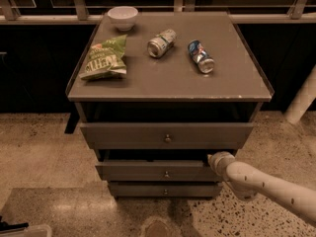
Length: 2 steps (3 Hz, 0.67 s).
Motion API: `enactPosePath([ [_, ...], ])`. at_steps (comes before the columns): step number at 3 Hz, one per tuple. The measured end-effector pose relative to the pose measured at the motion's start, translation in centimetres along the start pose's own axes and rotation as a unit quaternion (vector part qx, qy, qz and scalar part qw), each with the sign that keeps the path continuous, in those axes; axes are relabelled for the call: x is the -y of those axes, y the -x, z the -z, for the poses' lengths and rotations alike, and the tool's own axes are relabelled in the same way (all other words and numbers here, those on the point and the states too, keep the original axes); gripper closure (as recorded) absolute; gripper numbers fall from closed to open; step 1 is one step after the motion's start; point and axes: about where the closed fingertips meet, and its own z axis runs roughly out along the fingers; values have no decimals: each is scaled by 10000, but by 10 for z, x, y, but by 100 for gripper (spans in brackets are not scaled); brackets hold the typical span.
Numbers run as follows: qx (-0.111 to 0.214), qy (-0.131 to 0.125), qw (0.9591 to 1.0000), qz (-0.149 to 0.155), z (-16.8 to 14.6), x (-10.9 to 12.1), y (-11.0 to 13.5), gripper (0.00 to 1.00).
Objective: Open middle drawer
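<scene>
Middle drawer [143,171]: runs leftward from the gripper [219,160], long axis sideways.
Gripper: at that drawer's upper right corner — open or closed, cannot tell.
Knob [166,174]: left of gripper, slightly lower.

Dim light, black shadow under tabletop [168,85], jaws at right end of middle drawer [148,171]

On the worktop [168,85] a bag [104,58] lies left of the silver can [161,42], bowl [122,17] back-left, blue can [201,56] right; hand [219,160] sits well below, front-right.
</scene>
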Motion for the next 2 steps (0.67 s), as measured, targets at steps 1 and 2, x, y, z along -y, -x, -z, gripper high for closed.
enactPosePath([
  [1, -97, 56, 9999, -32, -1, -2, -6, 100],
  [2, -207, 106, 9997, -88, 4, -4, -14, 100],
])
